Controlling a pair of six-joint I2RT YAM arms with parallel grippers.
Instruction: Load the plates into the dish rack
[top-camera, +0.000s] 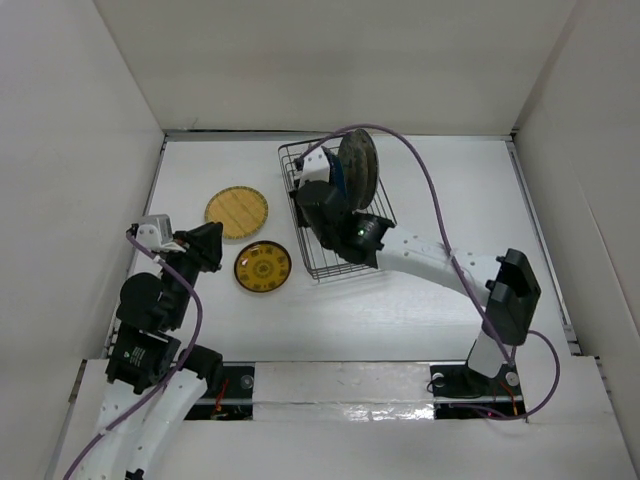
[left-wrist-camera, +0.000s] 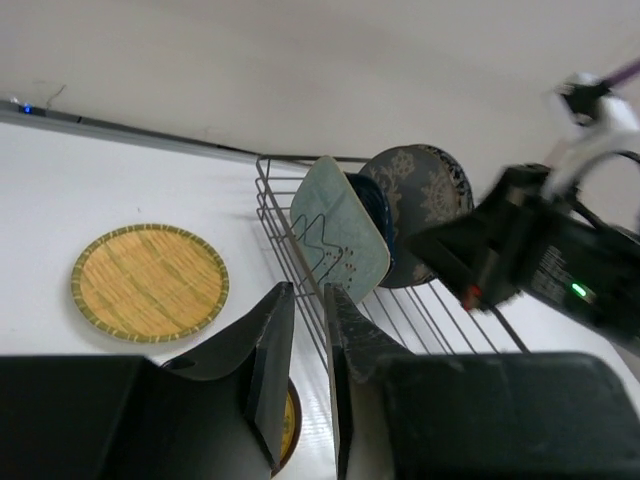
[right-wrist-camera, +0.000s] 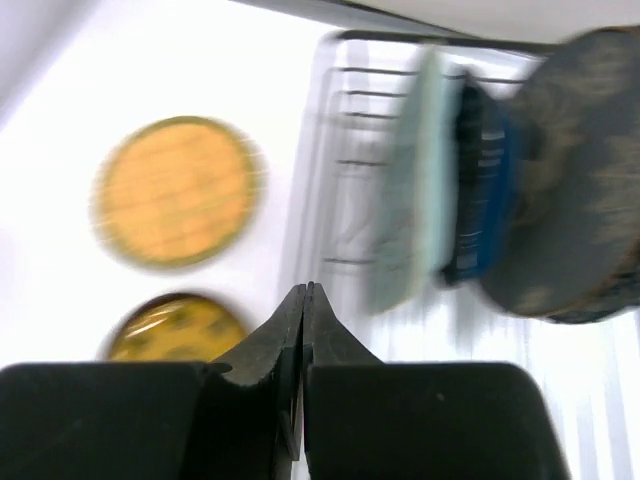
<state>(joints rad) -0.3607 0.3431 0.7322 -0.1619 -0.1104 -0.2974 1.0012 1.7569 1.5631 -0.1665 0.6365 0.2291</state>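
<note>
The dark wire dish rack (top-camera: 340, 262) stands at mid table. Upright in it are a pale mint plate (left-wrist-camera: 340, 235), a navy plate (left-wrist-camera: 372, 205) and a grey plate with white motifs (left-wrist-camera: 422, 190); the grey one (top-camera: 358, 165) is on the right. A yellow-tan round plate (top-camera: 236, 212) and a small yellow plate with a dark mandala (top-camera: 262, 266) lie flat left of the rack. My right gripper (right-wrist-camera: 305, 288) is shut and empty above the rack's near-left part (top-camera: 320, 208). My left gripper (left-wrist-camera: 308, 290) is slightly open and empty, left of the mandala plate (top-camera: 208, 246).
White walls close in the table on three sides. The right arm's forearm (top-camera: 430, 258) slants from the rack's near end to its base at the lower right. A purple cable (top-camera: 420, 180) arches over the rack's right side.
</note>
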